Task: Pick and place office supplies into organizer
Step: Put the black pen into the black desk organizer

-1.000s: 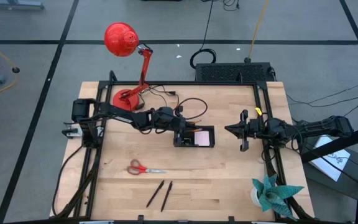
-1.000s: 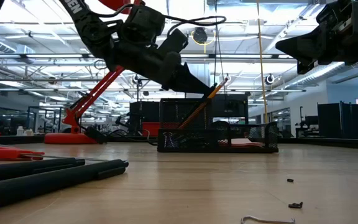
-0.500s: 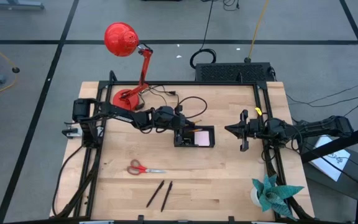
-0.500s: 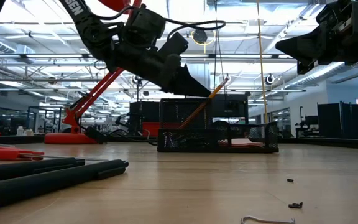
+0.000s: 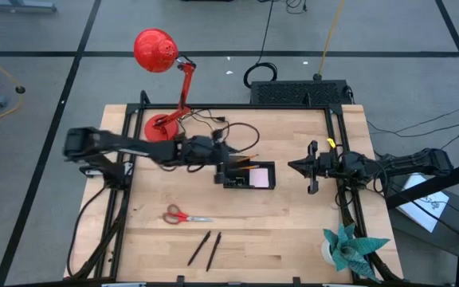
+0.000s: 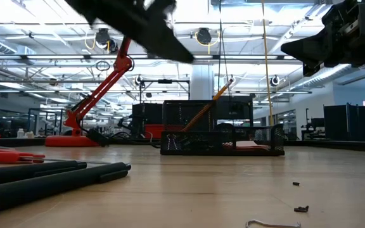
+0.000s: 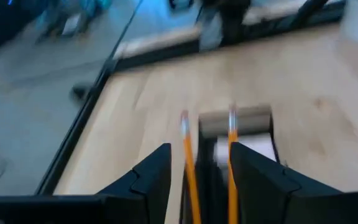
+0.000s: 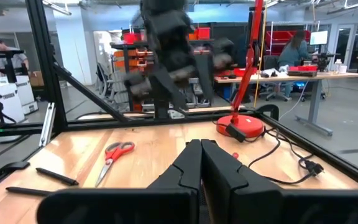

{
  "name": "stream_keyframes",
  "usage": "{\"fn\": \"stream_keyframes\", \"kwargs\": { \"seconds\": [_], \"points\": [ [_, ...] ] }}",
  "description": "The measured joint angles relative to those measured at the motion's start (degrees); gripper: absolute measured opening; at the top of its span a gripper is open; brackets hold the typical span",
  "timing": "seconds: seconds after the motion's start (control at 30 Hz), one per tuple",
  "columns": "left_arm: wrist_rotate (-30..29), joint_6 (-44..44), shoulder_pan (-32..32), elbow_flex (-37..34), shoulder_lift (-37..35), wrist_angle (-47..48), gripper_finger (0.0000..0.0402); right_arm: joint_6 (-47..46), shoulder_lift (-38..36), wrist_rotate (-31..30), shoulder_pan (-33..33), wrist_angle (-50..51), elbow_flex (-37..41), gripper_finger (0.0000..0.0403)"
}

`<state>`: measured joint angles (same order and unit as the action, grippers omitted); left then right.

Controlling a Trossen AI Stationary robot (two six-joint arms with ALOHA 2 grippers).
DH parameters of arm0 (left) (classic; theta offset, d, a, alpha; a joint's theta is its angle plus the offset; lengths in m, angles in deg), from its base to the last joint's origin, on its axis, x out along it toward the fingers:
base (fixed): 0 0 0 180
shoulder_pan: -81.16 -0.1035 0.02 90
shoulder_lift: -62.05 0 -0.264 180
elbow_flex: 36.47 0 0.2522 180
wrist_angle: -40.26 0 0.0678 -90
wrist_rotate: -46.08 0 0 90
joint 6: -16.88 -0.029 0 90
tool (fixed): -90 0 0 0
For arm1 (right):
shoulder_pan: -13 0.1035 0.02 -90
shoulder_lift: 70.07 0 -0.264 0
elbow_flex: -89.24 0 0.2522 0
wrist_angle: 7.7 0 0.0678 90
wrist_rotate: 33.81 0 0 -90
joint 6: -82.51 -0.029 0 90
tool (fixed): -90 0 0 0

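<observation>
The small black mesh organizer (image 5: 249,175) sits mid-worktop, and two orange pencils (image 7: 189,168) already lean in its left end, one slanting up above the rim in the low view (image 6: 209,106).

Nearest the front edge of the pale wooden worktop (image 5: 293,231) lie two black pens (image 5: 205,248), side by side and slanted; in the low view they loom as thick dark bars (image 6: 56,177). Just beyond them rest the red-handled scissors (image 5: 183,215), blades pointing right. Only the low view shows the tiny black clips (image 6: 301,208) and a bent wire piece (image 6: 271,223) on the wood at the front right.

The left gripper (image 5: 220,163) reaches in high and nearly level from the left edge, its tip just beside the organizer's left end. Its wrist view shows the fingers (image 7: 151,174) spread apart, the pencils standing free between them, none gripped. The low view shows it well above the organizer.

The right gripper (image 5: 297,166) waits to the organizer's right, raised, arm stretched in from the right edge; its wrist view shows the fingers (image 8: 188,162) pressed together on nothing.

A pale pink sticky-note pad (image 5: 258,175) lies in the organizer's right compartment. Farther back stands the red desk lamp (image 5: 158,56); a teal paper plant (image 5: 349,247) stands at the front right corner.
</observation>
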<state>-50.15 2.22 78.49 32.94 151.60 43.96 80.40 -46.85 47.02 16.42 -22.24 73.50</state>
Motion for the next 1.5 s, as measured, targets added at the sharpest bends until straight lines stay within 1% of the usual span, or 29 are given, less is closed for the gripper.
{"fn": "stream_keyframes", "kwargs": {
  "seconds": [0.07,0.13,0.2,0.27,0.33,0.43,0.5,0.53,0.6,0.67,0.73,0.83,1.1,1.3,1.43,1.5],
  "points": [
    [-7.47,3.85,3.82,2.16,-3.89,11.15,0.0166,0.03,0.05,0.0,0.0,0.25,0.0,0.0004],
    [-13.6,9.47,8.66,3.96,-6.1,21.04,0.0163,0.26,0.14,0.0,0.0,0.39,0.0,0.0004],
    [-17.36,16.49,14.02,5.29,-6.88,29.83,0.0162,0.3,0.2,-0.18,0.0,0.49,0.0,0.0004],
    [-19.45,25.91,19.28,6.29,-6.79,35.27,0.0162,0.31,0.24,-0.7,0.0,0.37,0.0,0.0004],
    [-19.84,36.34,23.91,6.52,-6.53,38.06,0.0161,0.22,0.24,-1.44,-0.02,0.51,0.0,0.0004],
    [-18.45,51.9,29.31,6.61,-4.98,38.3,0.0161,0.19,0.31,-1.49,-0.02,0.7,0.0,0.0004],
    [-17.92,58.76,32.07,6.61,-3.18,36.5,0.0161,-0.29,0.33,-1.49,-0.02,0.7,0.0,0.0004],
    [-17.68,60.66,33.59,6.63,-2.0,35.2,0.0161,-0.44,0.35,-1.46,-0.02,0.66,0.0,0.0004],
    [-17.25,62.74,36.27,6.61,0.82,33.32,0.0161,-0.92,0.44,-1.49,-0.02,0.19,0.0,0.0004],
    [-14.97,65.67,38.17,6.61,4.23,29.37,0.0161,-1.29,0.46,-1.47,-0.02,0.18,0.0,0.0004],
    [-12.46,69.95,39.35,6.61,6.99,27.57,0.0161,-1.33,0.5,-1.49,-0.02,0.17,0.0,0.0004],
    [-11.32,75.16,40.27,6.61,10.48,26.69,0.0161,-1.33,0.54,-1.49,-0.02,-0.22,0.0,0.0004],
    [-4.81,77.12,38.44,6.57,14.63,30.12,0.0161,-1.55,0.57,-1.55,-0.02,-0.44,0.0,0.0004],
    [-1.08,77.46,35.84,6.57,15.08,33.97,0.0161,-1.46,0.57,-4.25,-0.02,-0.43,0.0,0.0004],
    [1.83,77.75,34.86,6.57,15.09,35.76,0.0161,-1.53,0.57,-4.33,-0.02,-0.17,0.0,0.0004],
    [2.18,76.88,34.75,6.57,15.09,36.13,0.0161,-1.53,0.57,-4.33,-0.02,-0.17,0.0,0.0004]
  ]
}}
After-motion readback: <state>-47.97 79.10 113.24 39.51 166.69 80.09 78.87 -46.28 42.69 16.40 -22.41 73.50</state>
